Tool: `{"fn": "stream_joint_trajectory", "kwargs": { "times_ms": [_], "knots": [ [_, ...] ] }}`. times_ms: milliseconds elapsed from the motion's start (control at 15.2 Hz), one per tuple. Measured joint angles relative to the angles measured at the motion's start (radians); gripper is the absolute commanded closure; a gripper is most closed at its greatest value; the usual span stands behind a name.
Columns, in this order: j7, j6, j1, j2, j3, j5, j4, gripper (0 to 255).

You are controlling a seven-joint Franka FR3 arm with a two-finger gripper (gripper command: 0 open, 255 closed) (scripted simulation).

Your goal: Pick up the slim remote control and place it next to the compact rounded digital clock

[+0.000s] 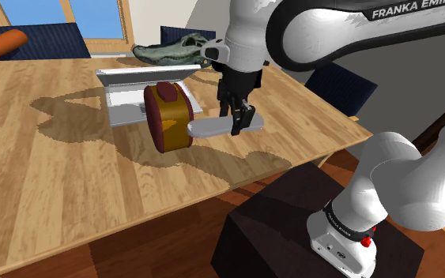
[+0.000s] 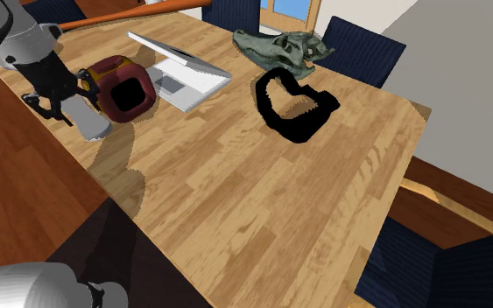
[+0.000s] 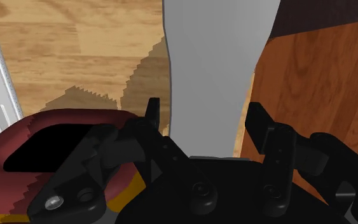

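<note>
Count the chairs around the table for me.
3 for certain: one chair and another behind the skull, a third at the second exterior view's lower right. A dark shape behind the arm may be a fourth. Others may be hidden.

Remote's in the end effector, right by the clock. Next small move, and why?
Probably lower straight down. The end effector clasps the grey remote right beside the red-and-yellow clock, and its shadow on the table suggests it hangs above the wood. Opening now would likely drop it.
</note>
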Motion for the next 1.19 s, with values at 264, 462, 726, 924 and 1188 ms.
{"fn": "stream_joint_trajectory", "kwargs": {
  "times_ms": [264,462,726,924,1188],
  "knots": [
    [0.002,0.057,0.0,0.02,0.0,0.0,-0.038,255],
    [0.001,0.103,-0.001,0.033,-0.002,-0.002,-0.07,255],
    [0.002,0.16,-0.001,0.053,-0.003,-0.003,-0.106,255],
    [0.004,0.204,-0.001,0.072,-0.003,-0.003,-0.132,255],
    [0.003,0.264,-0.002,0.099,-0.006,-0.004,-0.165,255]
  ]
}}
